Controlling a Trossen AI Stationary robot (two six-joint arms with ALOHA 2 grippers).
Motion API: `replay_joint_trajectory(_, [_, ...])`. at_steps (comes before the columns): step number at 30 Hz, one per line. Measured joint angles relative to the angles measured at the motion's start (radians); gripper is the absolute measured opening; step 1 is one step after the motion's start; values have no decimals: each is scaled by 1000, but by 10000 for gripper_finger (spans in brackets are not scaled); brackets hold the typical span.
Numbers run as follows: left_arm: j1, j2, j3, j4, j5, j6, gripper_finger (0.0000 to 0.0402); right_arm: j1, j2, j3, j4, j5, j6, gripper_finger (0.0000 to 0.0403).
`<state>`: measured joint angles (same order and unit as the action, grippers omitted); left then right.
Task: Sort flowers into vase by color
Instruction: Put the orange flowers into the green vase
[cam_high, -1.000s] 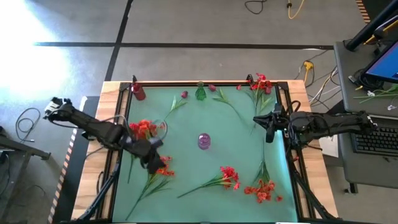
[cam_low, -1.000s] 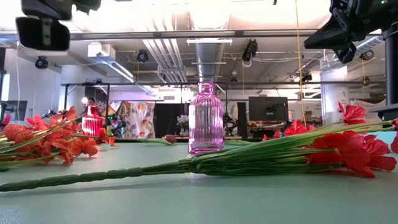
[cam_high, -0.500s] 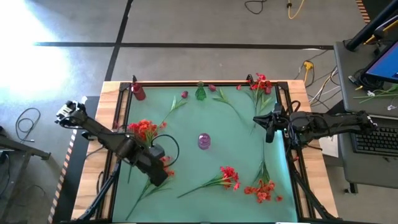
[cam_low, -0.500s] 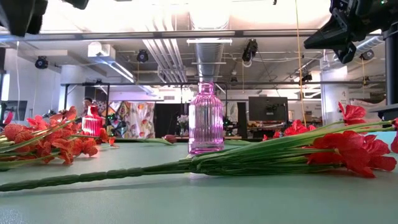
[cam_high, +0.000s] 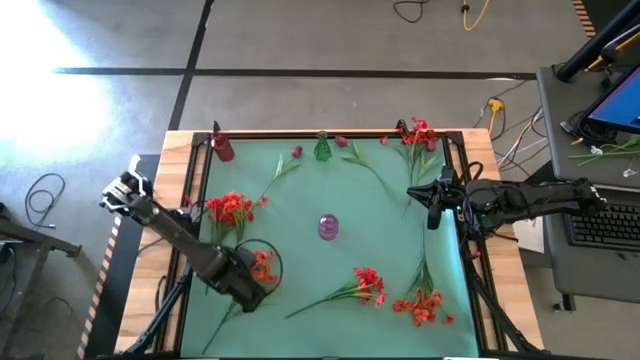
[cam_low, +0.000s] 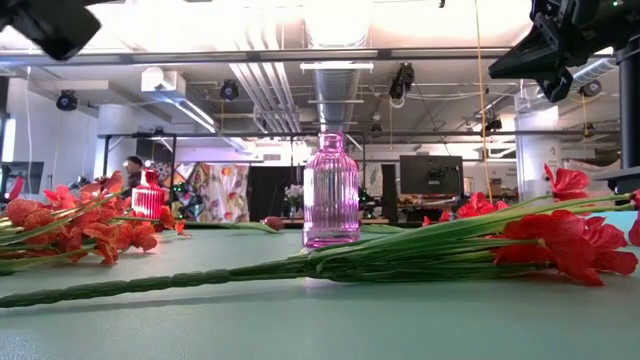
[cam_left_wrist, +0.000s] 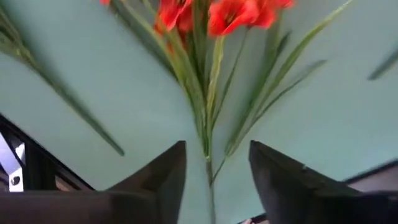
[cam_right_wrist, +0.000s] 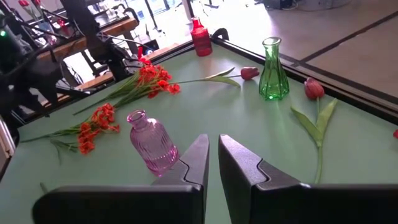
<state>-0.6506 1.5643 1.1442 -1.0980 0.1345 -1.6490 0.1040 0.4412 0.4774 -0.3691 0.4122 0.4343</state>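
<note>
The left gripper (cam_high: 250, 297) covers the upper stem of an orange-red spray (cam_high: 262, 266) in the high view; contact with the stem cannot be determined.

In the left wrist view that spray (cam_left_wrist: 214, 15) is blurred, and its blooms are cut off by the frame edge.

In the low view only a corner of the left arm (cam_low: 50, 22) shows, cut by the frame edge.

The right gripper (cam_low: 560, 55) is likewise cut at the frame edge there.

The red vase (cam_low: 148, 198) in the low view is partly hidden behind blooms (cam_low: 75, 228).

The nearest stem (cam_low: 180, 282) runs out of frame.
</note>
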Motion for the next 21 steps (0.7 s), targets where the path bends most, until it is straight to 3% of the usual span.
replay_joint_trajectory(8, [-77, 85, 0, 23, 41, -124, 263, 0, 0, 0, 0, 0, 0, 29])
replay_joint_trajectory(21, [-108, 175, 0, 90, 32, -168, 272, 0, 0, 2, 0, 0, 0, 29])
